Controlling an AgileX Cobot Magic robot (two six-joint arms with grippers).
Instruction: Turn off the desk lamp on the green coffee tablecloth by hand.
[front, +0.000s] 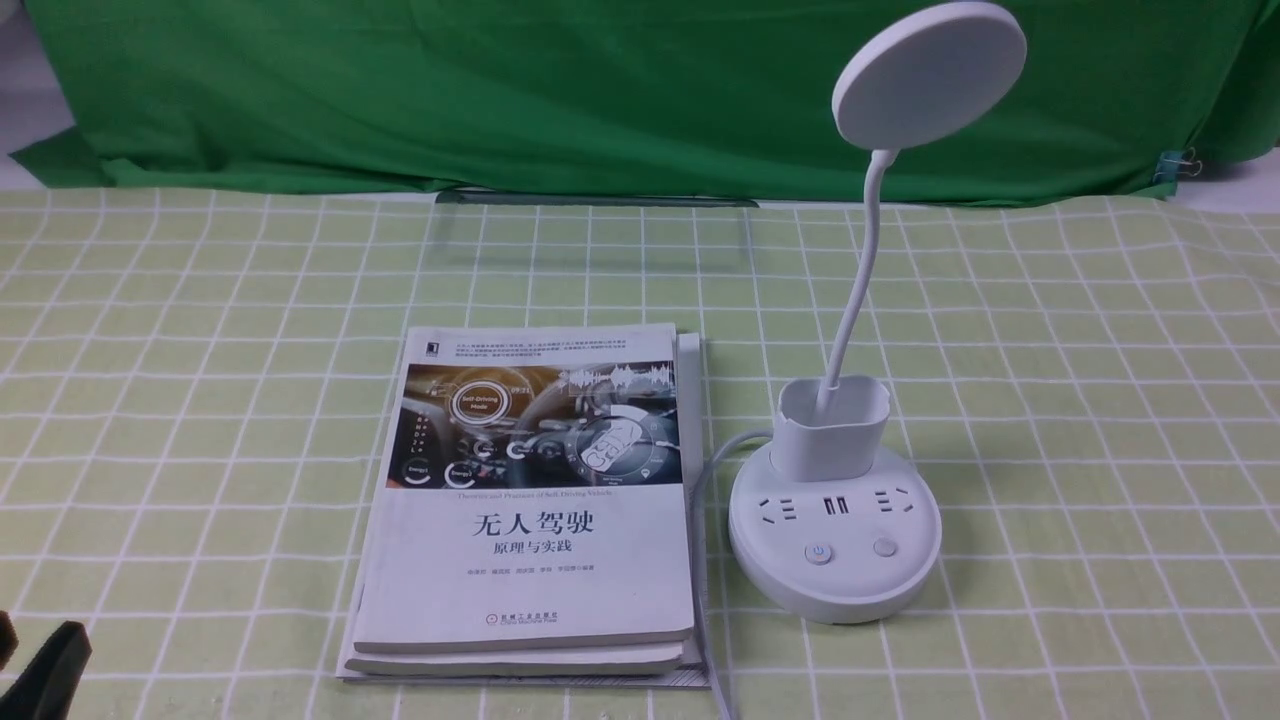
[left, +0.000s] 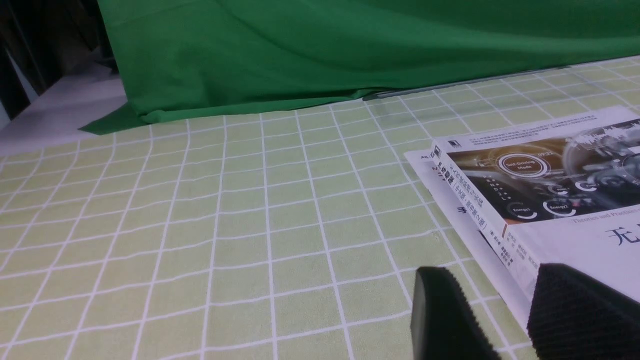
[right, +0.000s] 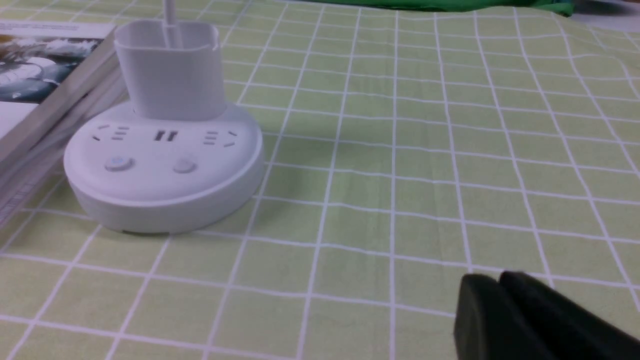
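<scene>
The tablecloth (front: 1100, 400) covers the tabletop, with the backdrop (front: 500, 90) hanging at its far edge, well beyond both end effectors. The books (front: 530, 500) lie just ahead and to the right of the left end effector (left: 500, 315), whose fingers stand apart with nothing between them. The lamp (front: 835, 520) stands upright touching the cloth, just right of the books, ahead and to the left of the right end effector (right: 500, 300), whose fingers are slightly apart, empty.
</scene>
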